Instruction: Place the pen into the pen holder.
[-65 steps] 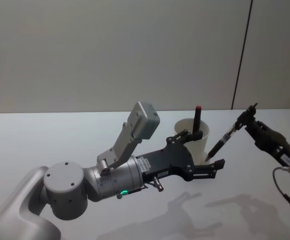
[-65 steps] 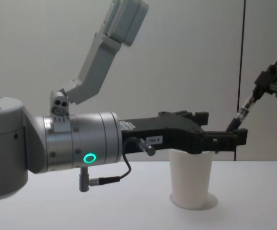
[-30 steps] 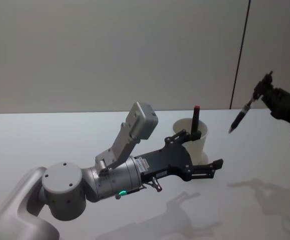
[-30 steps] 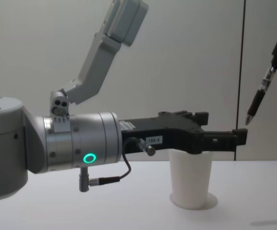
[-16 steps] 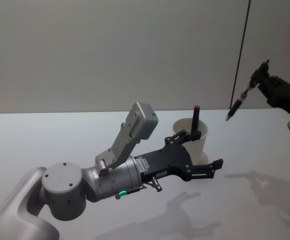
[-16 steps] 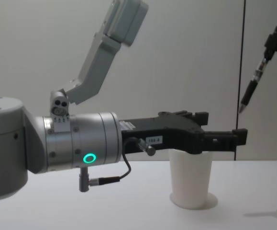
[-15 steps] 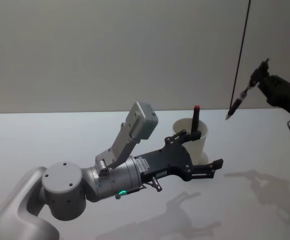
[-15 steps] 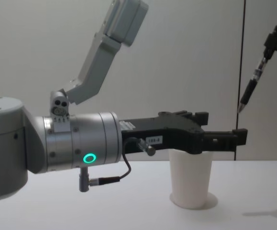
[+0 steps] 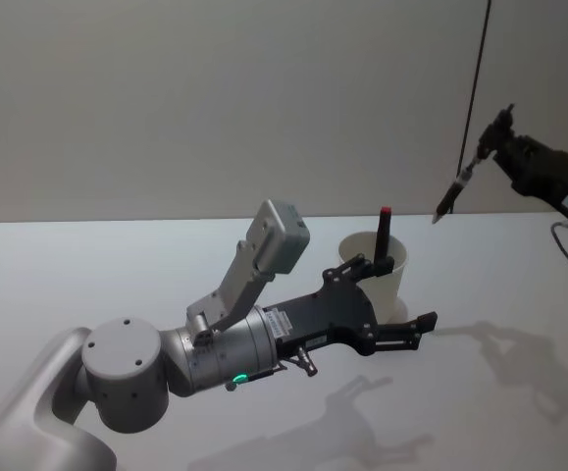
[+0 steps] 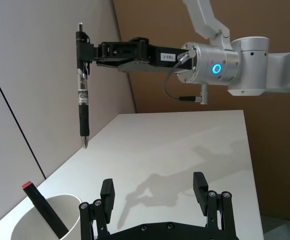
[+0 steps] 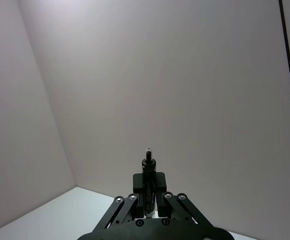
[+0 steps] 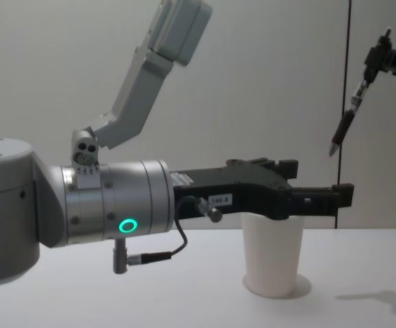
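Pen (image 9: pixel 457 183): held in the air, high above the table and to the right of the cup; long axis near upright, slightly tilted, tip pointing down toward the table.
Right gripper (image 10: pixel 82 49): fingers clamped on the pen's upper end.
Cup (image 12: pixel 272 254): white paper cup standing upright on the white table (image 9: pixel 87 275), with a dark red-tipped marker (image 9: pixel 384 235) leaning inside.
Left gripper (image 9: pixel 416 327): fingers spread wide, holding nothing, level just beside the cup's rim.
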Tool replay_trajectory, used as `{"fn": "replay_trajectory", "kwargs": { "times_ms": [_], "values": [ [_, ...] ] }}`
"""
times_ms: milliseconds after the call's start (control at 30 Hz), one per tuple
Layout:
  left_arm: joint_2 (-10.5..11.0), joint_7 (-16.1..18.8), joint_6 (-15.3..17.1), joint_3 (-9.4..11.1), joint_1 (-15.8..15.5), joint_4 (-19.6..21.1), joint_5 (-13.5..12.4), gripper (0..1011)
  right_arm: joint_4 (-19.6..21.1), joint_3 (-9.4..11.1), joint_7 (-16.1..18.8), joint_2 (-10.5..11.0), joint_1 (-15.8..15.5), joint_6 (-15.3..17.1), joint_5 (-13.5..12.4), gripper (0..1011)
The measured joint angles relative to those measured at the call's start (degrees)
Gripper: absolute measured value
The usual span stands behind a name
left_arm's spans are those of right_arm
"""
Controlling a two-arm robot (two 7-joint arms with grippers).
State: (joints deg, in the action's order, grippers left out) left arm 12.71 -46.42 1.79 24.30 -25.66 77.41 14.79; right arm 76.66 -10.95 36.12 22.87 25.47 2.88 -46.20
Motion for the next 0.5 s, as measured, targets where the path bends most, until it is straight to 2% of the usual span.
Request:
{"fn": "replay_trajectory", "kwargs": {
  "times_ms": [500],
  "values": [
    [0.0,0.0,0.0,0.0,0.0,0.0,0.0,1003,-8.32,-1.25,5.61,-1.86,5.11,0.83,1.13,128]
  ]
}}
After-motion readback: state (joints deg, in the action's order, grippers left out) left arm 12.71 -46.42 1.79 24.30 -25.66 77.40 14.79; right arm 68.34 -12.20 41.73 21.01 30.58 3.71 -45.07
